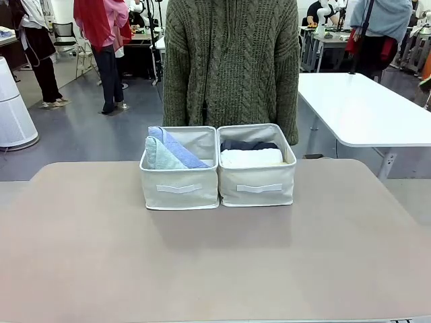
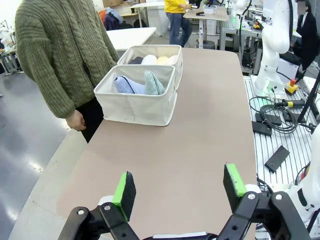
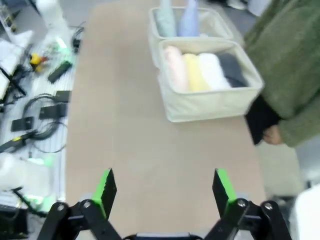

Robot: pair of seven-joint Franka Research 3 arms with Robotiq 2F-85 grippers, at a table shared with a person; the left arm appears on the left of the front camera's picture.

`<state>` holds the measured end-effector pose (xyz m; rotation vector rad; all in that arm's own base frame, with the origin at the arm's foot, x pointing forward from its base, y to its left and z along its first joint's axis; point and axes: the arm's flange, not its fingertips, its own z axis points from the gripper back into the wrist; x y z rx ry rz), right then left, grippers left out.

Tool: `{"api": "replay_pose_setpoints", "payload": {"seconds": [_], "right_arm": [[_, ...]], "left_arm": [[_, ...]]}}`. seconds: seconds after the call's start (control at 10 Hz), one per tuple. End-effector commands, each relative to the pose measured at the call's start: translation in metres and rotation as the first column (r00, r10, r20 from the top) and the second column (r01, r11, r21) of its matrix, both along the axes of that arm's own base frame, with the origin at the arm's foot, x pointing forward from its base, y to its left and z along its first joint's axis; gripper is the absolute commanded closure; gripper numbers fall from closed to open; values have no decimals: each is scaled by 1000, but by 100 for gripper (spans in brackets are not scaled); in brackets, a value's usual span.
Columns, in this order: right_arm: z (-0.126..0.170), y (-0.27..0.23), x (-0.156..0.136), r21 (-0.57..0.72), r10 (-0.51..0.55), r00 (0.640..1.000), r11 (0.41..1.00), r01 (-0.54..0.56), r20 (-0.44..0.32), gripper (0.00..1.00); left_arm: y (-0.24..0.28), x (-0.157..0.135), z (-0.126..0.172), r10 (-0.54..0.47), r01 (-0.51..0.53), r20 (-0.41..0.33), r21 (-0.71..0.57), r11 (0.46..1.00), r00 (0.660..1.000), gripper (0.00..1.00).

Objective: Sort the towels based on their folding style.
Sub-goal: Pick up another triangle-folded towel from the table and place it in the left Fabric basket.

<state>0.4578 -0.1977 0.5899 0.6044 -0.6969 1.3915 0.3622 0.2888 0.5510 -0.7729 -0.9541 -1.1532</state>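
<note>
Sorting looks finished: the folded blue towel (image 1: 176, 148) and teal towel (image 1: 159, 156) stand in the left bin (image 1: 179, 188), while the rolled white (image 1: 252, 157), grey (image 1: 248, 144), yellow (image 3: 194, 71) and pink (image 3: 173, 68) towels fill the right bin (image 1: 257, 186) touching it. Both the left pincer (image 2: 180, 187) and right pincer (image 3: 165, 190) hang apart and empty, well back from the bins. Any last step, by this view, is keeping both arms clear of the person (image 1: 232, 64) behind the bins.

Near bin (image 3: 210, 102): pink, yellow, white, grey rolled towels (image 3: 202, 70). Far bin (image 3: 152, 22): two folded towels (image 3: 176, 19). Jaws apart.
</note>
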Motion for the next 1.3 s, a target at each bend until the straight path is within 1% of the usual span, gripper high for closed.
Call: {"api": "replay_pose_setpoints", "payload": {"seconds": [0.0, 0.1, 0.2, 0.4, 0.5, 0.6, 0.8, 0.9, 1.2], "right_arm": [[5, -33, 22, -10, 107, 994, 994, -108, -19, 0], [8, -45, 17, 36, 81, 997, 996, -81, -3, 0], [9, -57, 15, 156, 42, 999, 987, -41, -3, 0], [2, -61, 22, 255, -69, 996, 964, 80, -52, 0], [-1, -61, 24, 288, -83, 995, 953, 96, -57, 0], [-5, -60, 26, 296, -73, 994, 951, 93, -77, 0], [-7, -64, 30, 337, -34, 996, 940, 62, -86, 0], [-7, -63, 22, 290, -62, 996, 954, 79, -69, 0], [-7, -63, 22, 290, -62, 996, 954, 79, -69, 0]], "left_arm": [[0, -3, 0, -3, 3, 7, 1, 1000, 1000, 8], [0, -3, 0, -3, 3, 7, 1, 1000, 1000, 8], [0, -3, 0, -3, 3, 7, 1, 1000, 1000, 8], [0, -3, 0, -3, 3, 7, 1, 1000, 1000, 8], [0, -3, 0, -3, 3, 7, 1, 1000, 1000, 8], [0, -3, 0, -3, 3, 7, 1, 1000, 1000, 8], [0, -3, 0, -3, 3, 7, 1, 1000, 1000, 8], [0, -3, 0, -3, 3, 7, 1, 1000, 1000, 8], [0, -3, 0, -3, 3, 7, 1, 1000, 1000, 8]]}}
